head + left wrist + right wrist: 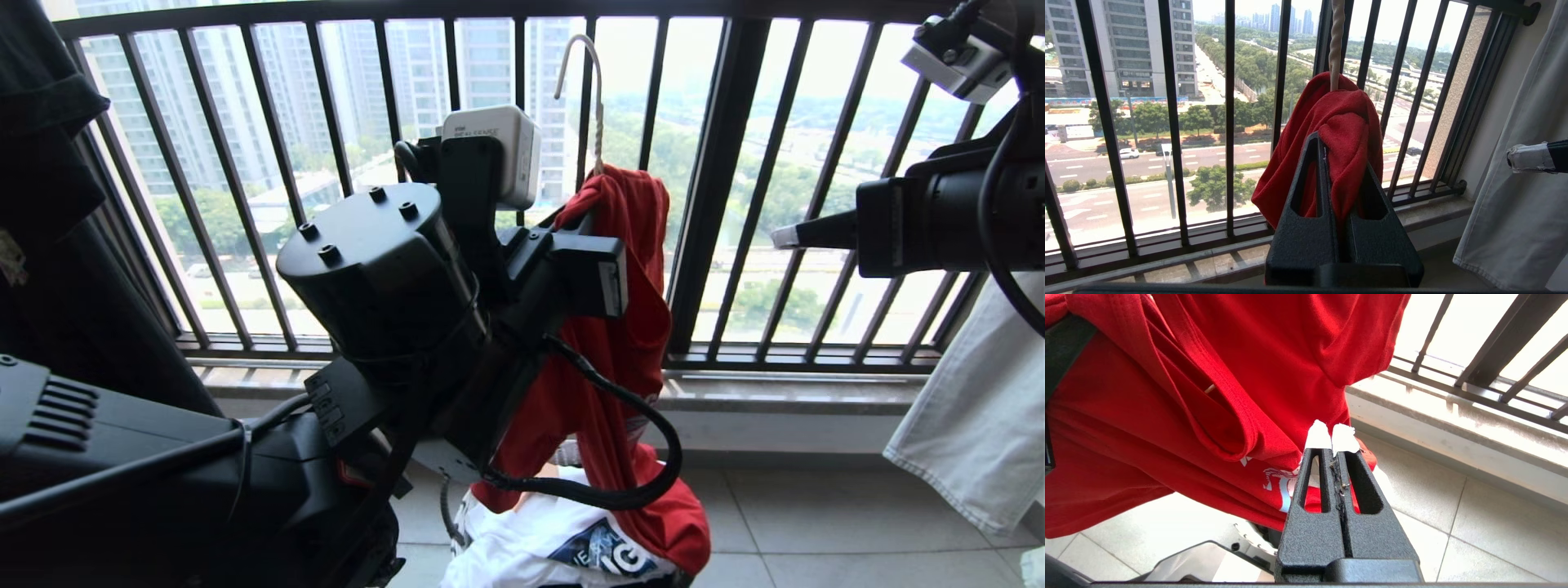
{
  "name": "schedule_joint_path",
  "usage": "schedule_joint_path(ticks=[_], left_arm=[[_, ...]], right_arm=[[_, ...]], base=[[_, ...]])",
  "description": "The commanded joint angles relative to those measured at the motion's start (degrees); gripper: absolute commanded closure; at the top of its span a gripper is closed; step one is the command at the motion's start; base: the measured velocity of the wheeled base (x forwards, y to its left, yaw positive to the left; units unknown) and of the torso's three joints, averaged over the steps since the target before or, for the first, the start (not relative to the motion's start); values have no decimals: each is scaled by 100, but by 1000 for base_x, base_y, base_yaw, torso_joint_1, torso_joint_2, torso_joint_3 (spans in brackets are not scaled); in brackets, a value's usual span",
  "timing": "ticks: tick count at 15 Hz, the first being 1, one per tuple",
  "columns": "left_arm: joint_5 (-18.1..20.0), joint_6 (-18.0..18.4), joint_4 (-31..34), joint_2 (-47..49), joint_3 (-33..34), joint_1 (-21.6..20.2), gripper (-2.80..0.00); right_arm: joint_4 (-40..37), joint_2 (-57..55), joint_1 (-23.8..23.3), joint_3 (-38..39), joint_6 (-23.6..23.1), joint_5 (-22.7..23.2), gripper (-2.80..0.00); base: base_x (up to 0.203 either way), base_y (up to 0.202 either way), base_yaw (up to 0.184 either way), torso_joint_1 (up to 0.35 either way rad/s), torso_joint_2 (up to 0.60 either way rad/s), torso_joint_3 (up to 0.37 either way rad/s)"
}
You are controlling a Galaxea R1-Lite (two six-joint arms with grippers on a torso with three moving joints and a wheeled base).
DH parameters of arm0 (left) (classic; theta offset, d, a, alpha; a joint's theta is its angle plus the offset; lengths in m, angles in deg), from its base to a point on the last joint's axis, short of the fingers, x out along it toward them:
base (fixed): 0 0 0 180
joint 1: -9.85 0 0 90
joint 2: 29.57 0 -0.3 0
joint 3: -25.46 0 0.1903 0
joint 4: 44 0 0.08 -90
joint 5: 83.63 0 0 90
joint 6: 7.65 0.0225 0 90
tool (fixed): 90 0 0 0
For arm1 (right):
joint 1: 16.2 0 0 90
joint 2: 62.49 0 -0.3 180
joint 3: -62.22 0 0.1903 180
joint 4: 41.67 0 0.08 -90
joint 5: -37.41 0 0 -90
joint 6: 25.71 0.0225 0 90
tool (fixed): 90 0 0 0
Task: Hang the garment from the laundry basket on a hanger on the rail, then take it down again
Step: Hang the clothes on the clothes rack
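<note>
The red garment (620,327) hangs bunched over the thin white hanger (584,77), whose hook sticks up free in front of the window bars. My left gripper (580,224) is shut on the garment's top just below the hanger's twisted neck (1336,41), with red cloth (1347,122) pinched between the jaws. The garment's lower end trails down onto the heap of clothes below. My right gripper (788,237) is to the right of the garment, apart from it. Its taped fingertips (1318,435) are pressed together with nothing between them. The rail is out of view, and the laundry basket is hidden under the clothes.
A white printed T-shirt (539,547) lies at the bottom beneath the red cloth. A black shirt (49,204) hangs at the left and a pale cloth (980,425) at the right. The dark barred railing (718,188) and stone sill (784,392) stand close behind, above a tiled floor (816,531).
</note>
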Motion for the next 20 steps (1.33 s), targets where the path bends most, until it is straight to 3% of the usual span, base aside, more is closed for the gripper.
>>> schedule_joint_path(ticks=[1, 5, 9, 13, 17, 18, 19, 20], left_arm=[[164, -242, -19, -559, 499, -9, 0], [1076, -1123, 792, -1608, 1078, -72, 0], [2695, -2028, 2326, -2520, 1241, -302, 0], [3664, -2187, 2549, -2730, 1564, -517, 0], [4119, -2236, 2532, -2755, 1734, -580, 0], [4311, -2249, 2525, -2771, 1777, -662, 0], [4495, -2256, 2523, -2783, 1792, -749, 0], [4635, -2285, 2523, -2789, 1803, -782, 0]], right_arm=[[-608, 106, -92, -403, 0, 10, 0], [-1290, 191, -95, -879, -257, 68, 0], [-1575, 457, -31, -839, -357, 282, 0], [-1998, 589, -29, -836, -499, 590, 0], [-2378, 650, 7, -772, -938, 1267, 0], [-2393, 651, 12, -721, -1209, 1344, -190], [-2398, 652, 19, -673, -1497, 1420, -280], [-2412, 640, 24, -627, -1689, 1520, -280]], base=[[0, 0, 0, 0, 0, 0], [0, 0, 0, 0, 0, 0], [0, 0, 0, 0, 0, 0], [0, 0, 0, 0, 0, 0], [0, 0, 0, 0, 0, 0], [0, 0, 0, 0, 0, 0], [0, 0, 0, 0, 0, 0], [0, 0, 0, 0, 0, 0]])
